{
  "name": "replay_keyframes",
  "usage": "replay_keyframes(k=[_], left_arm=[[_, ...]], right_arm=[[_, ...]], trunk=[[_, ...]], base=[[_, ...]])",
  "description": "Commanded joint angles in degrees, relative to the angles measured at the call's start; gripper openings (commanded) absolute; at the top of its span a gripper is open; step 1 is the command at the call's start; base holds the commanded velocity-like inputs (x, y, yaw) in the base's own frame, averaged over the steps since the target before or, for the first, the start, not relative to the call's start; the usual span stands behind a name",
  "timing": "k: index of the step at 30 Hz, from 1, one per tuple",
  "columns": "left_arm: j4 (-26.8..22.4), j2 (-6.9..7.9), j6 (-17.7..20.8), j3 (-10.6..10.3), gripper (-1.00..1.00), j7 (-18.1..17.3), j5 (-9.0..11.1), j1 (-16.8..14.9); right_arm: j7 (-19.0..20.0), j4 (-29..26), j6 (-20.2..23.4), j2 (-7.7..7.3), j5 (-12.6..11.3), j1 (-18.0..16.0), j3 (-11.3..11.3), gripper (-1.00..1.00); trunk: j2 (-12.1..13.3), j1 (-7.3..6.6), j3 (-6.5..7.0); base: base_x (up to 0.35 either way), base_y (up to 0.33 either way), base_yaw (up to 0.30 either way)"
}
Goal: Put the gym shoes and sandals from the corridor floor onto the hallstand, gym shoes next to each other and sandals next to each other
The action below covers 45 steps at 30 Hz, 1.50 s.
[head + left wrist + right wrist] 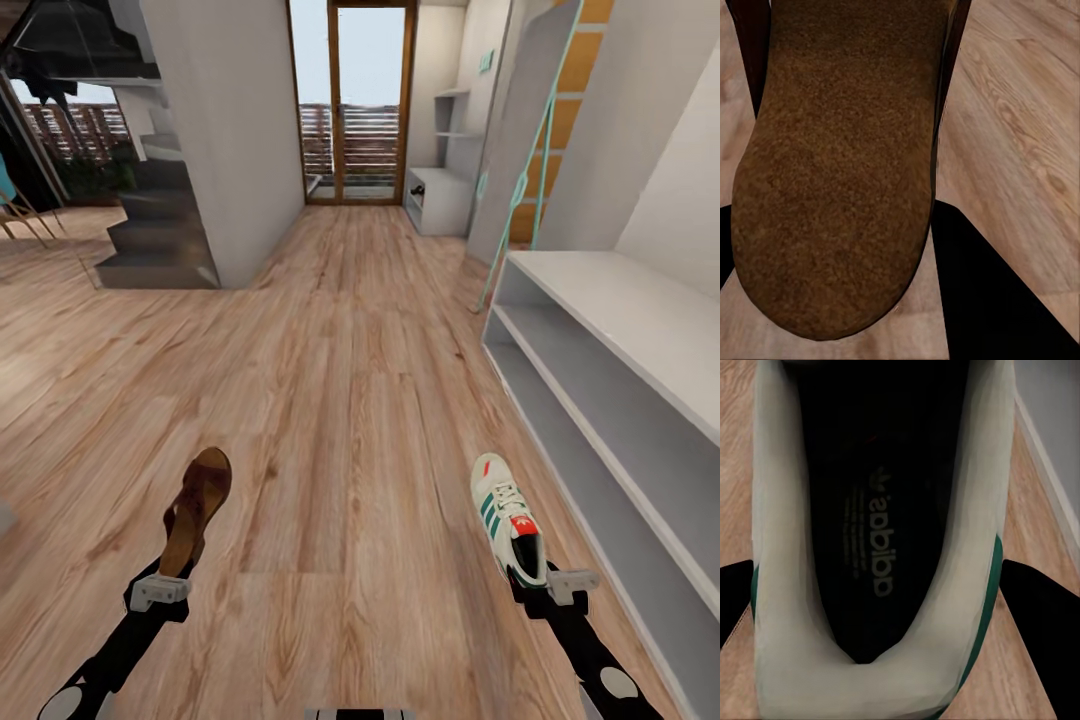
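Sandal [196,510] held by its heel in left end effector [160,590], at 7 o'clock in head view, raised over corridor floor [340,400]. Gym shoe [508,518] gripped at heel by right end effector [560,583], at 5 o'clock, w/ toe pointing away. Hallstand [620,400] stands just beside it at 3 o'clock, shelves bare.

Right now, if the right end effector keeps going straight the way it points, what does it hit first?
The gym shoe it already grips at the heel. Beyond the toe, probably bare corridor floor; the hallstand sits off to its right. Depth unclear.
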Motion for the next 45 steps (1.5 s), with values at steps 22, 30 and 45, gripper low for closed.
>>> replay_keyframes(k=[22,30,45], left_arm=[[0.04,0.06,-0.20,0.61,-1.00,-0.37,-0.01,-0.04],[0.05,0.06,-0.18,0.62,-1.00,-0.37,-0.02,-0.04],[0.05,0.06,-0.21,0.62,-1.00,-0.31,-0.02,-0.04]], right_arm=[[0.24,0.05,-0.19,-0.02,-0.19,-0.03,-0.02,-1.00],[0.24,0.05,-0.21,-0.03,-0.17,-0.03,-0.02,-1.00],[0.24,0.03,-0.24,-0.01,-0.19,-0.03,-0.02,-1.00]], trunk=[[-0.02,0.02,-0.03],[-0.02,0.02,-0.03],[-0.02,0.02,-0.03]], base=[[0.317,0.137,-0.005],[0.306,0.188,0.000],[0.313,0.086,0.000]])
